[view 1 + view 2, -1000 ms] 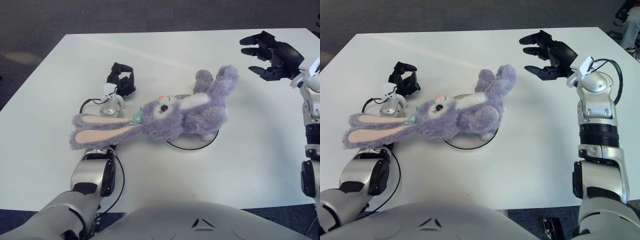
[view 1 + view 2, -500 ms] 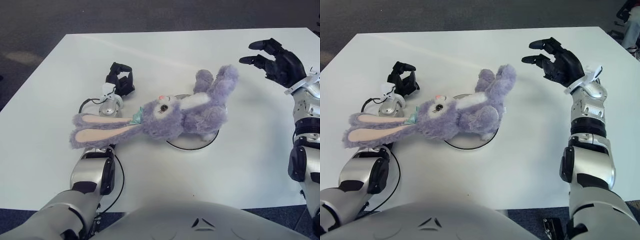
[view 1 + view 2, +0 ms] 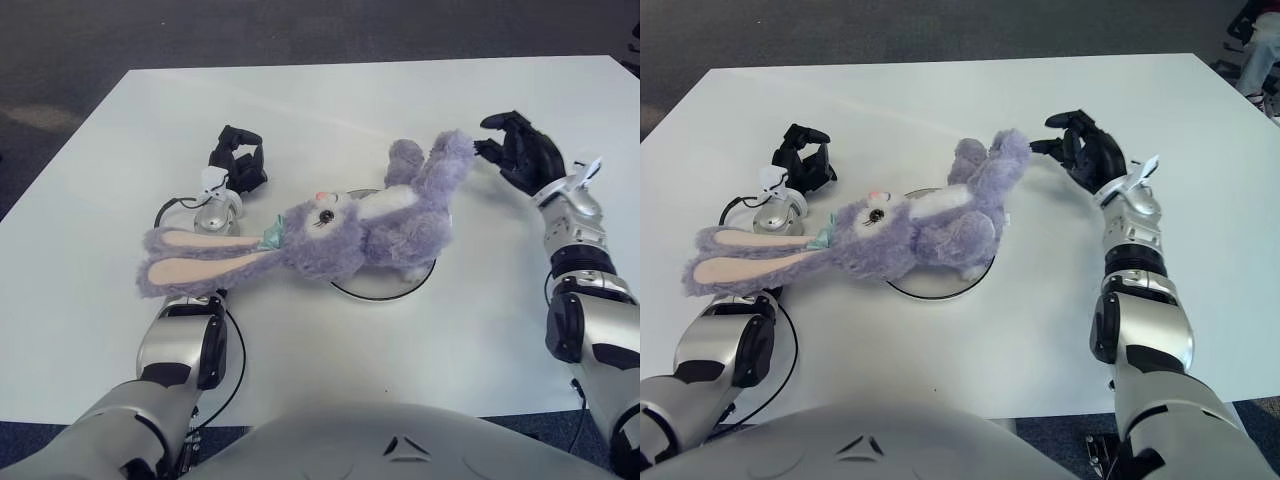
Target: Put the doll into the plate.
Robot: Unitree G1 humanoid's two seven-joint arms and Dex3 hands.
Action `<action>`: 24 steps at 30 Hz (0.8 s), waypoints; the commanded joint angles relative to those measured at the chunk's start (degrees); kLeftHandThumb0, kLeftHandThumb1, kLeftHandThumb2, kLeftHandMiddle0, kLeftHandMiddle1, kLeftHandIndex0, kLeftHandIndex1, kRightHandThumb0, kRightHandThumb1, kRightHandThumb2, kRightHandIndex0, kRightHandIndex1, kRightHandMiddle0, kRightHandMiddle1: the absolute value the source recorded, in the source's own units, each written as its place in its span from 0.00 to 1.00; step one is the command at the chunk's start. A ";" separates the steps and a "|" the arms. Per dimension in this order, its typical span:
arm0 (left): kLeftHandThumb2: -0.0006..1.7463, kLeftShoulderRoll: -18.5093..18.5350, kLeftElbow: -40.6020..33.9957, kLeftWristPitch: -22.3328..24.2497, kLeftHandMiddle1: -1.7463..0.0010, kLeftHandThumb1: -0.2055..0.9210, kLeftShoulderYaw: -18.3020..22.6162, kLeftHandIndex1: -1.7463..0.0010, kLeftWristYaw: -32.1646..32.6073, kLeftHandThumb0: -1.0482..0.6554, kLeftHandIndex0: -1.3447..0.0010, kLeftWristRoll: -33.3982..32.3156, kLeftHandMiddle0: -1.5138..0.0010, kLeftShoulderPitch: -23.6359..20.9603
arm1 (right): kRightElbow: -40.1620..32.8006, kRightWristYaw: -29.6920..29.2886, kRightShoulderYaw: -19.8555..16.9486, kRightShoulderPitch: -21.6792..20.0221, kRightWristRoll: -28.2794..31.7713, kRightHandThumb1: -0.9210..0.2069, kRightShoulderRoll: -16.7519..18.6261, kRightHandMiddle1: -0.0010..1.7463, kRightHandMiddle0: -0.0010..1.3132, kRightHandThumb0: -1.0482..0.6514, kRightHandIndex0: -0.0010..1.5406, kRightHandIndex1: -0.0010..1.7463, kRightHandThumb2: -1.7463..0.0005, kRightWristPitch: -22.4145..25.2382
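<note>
the doll [image 3: 370, 225] lies sprawled across the plate [image 3: 385, 285] — ears hanging off its left rim. the right hand [image 3: 1085, 150], fingers loosely spread and holding nothing, sits just beside the doll's raised foot, likely on its way to its rest pose; the left hand [image 3: 240, 160] shows left of the plate.

Doll [image 3: 350, 225] lies across plate [image 3: 375, 288] near table [image 3: 400, 95] centre; body on the plate, head and ears overhanging toward the left edge, above the left forearm. Legs point toward the far right corner. Right hand [image 3: 520, 155] just right of the doll's raised foot. Left hand [image 3: 238, 160] behind the ears, toward the far left.
</note>
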 commanded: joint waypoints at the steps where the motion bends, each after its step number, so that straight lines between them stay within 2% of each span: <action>1: 0.45 0.09 2.34 0.35 0.00 0.83 0.26 0.00 0.19 0.40 0.77 0.08 0.40 4.52 | 0.71 -2.24 -0.61 1.64 -0.43 0.22 1.40 0.97 0.26 0.57 0.31 0.80 0.56 -0.89; 7: 0.46 0.26 2.06 0.11 0.00 0.82 0.55 0.00 0.24 0.40 0.77 -0.06 0.39 4.91 | -3.96 -4.53 0.46 7.56 -1.26 0.33 4.18 0.99 0.30 0.61 0.31 0.85 0.46 -1.86; 13: 0.46 0.37 1.91 0.07 0.00 0.81 0.61 0.00 0.30 0.39 0.76 0.17 0.39 5.04 | -3.09 -7.89 0.99 8.78 -2.35 0.36 6.30 1.00 0.31 0.61 0.32 0.86 0.42 -3.06; 15: 0.46 0.36 1.92 -0.17 0.00 0.81 0.58 0.00 0.11 0.39 0.76 0.18 0.39 5.17 | -1.66 -11.60 0.83 8.74 -3.30 0.38 7.50 1.00 0.30 0.61 0.34 0.85 0.41 -4.98; 19: 0.47 0.34 1.79 -0.63 0.00 0.81 0.50 0.00 -0.36 0.39 0.76 0.16 0.39 5.46 | -0.42 -24.89 1.12 9.48 -7.86 0.40 10.38 1.00 0.29 0.61 0.37 0.85 0.39 -12.78; 22: 0.47 0.30 1.69 -1.03 0.00 0.81 0.50 0.00 -0.56 0.39 0.76 0.17 0.39 5.72 | -0.30 -36.22 2.64 10.70 -13.79 0.42 11.98 1.00 0.29 0.61 0.41 0.82 0.39 -19.55; 24: 0.47 0.27 1.67 -1.21 0.00 0.81 0.51 0.00 -0.62 0.39 0.76 0.16 0.39 5.82 | -0.33 -40.93 3.41 11.21 -16.51 0.44 12.67 1.00 0.29 0.61 0.42 0.82 0.38 -22.12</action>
